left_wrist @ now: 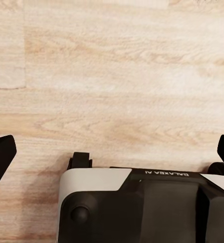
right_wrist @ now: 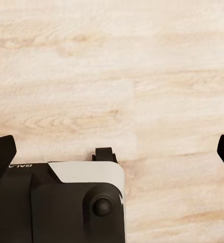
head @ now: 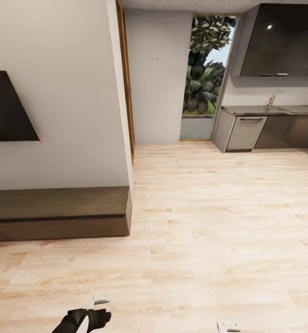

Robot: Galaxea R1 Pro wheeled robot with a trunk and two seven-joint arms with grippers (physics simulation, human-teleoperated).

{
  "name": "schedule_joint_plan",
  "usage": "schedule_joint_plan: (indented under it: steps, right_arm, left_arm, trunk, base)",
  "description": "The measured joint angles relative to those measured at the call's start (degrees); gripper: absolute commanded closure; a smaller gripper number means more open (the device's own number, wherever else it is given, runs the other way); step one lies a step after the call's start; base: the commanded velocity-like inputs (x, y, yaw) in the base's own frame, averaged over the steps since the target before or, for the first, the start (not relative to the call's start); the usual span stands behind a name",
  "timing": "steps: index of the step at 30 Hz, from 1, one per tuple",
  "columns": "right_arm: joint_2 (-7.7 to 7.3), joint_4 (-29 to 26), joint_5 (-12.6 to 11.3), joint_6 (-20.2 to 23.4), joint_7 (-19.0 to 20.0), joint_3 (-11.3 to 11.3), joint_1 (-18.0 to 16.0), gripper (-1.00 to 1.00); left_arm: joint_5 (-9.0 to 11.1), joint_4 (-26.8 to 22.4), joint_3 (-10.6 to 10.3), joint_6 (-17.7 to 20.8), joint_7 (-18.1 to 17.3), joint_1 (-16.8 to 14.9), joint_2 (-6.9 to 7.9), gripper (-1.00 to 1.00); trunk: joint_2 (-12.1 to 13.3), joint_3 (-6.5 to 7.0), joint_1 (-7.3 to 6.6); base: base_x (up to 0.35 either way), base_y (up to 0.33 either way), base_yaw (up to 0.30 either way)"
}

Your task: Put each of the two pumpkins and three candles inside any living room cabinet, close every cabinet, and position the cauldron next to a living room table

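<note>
Here's the head view: the cabinet (head: pixel 56 212), that long low dark brown wall unit, sits against the white wall (head: pixel 66 92) at the left, its fronts all flush and shut. Above it hangs a dark flat screen (head: pixel 8 108). Pale wooden floor (head: pixel 209 240) stretches out in front.

Down at the bottom edge, the left gripper (head: pixel 99 303) pokes into view on its black wrist, well short of the cabinet and a little to the left of its end, with open floor between the two. The right gripper (head: pixel 229 327) just peeks in at the lower right, well apart from the cabinet, further still than its partner.

Over to the left wrist view: the left gripper (left_wrist: pixel 112 152) has its fingers (left_wrist: pixel 0 157) spread wide, one dark tip at each side of the frame, nothing between them but floorboards (left_wrist: pixel 117 76). Below it, part of the robot's white and black body (left_wrist: pixel 142 207).

Right wrist view, same story: the right gripper (right_wrist: pixel 112 152) is spread wide, fingertips (right_wrist: pixel 1 154) far apart, holding nothing, hanging over bare floorboards (right_wrist: pixel 117 76).

Far back on the right, grey kitchen units (head: pixel 265 129) with a countertop and tap (head: pixel 274 98), a dark upper cupboard (head: pixel 283 41), and a tall window (head: pixel 207 78) showing green foliage.
</note>
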Motion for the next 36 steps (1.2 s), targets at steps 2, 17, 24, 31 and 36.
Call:
schedule_joint_plan:
  steps: [2,17,24,31,36]
  right_arm:
    - [0.0,0.0,0.0,0.0,0.0,0.0,0.0,-1.0]
    - [0.01,0.01,0.32,0.05,-0.01,0.07,-0.01,-1.0]
    - [0.01,0.01,0.54,0.05,-0.01,0.08,-0.01,-1.0]
    - [0.02,0.02,0.63,0.05,-0.01,0.08,-0.01,-1.0]
    - [0.04,0.02,0.73,0.04,0.0,0.08,-0.02,-1.0]
  left_arm:
    - [-0.01,0.04,0.01,0.0,-0.03,0.0,0.04,-1.0]
    - [-0.06,0.05,0.06,-0.01,-0.07,0.02,0.19,-1.0]
    - [-0.06,0.06,0.02,-0.13,-0.01,0.01,0.19,-1.0]
    - [-0.04,0.05,0.01,-0.18,0.14,0.02,0.12,-1.0]
    - [-0.07,0.04,0.01,-0.19,0.15,0.02,0.16,-1.0]
  trunk:
    - [0.0,0.02,-0.01]
    - [-0.01,0.03,-0.03]
    - [0.0,0.03,-0.02]
    - [0.0,0.03,-0.01]
    - [0.0,0.03,0.0]
  base:
    - [0.129,0.0,0.0]
    - [0.29,-0.052,0.118]
    - [0.212,-0.184,0.287]
    - [0.113,-0.12,0.29]
    - [0.018,-0.019,0.29]
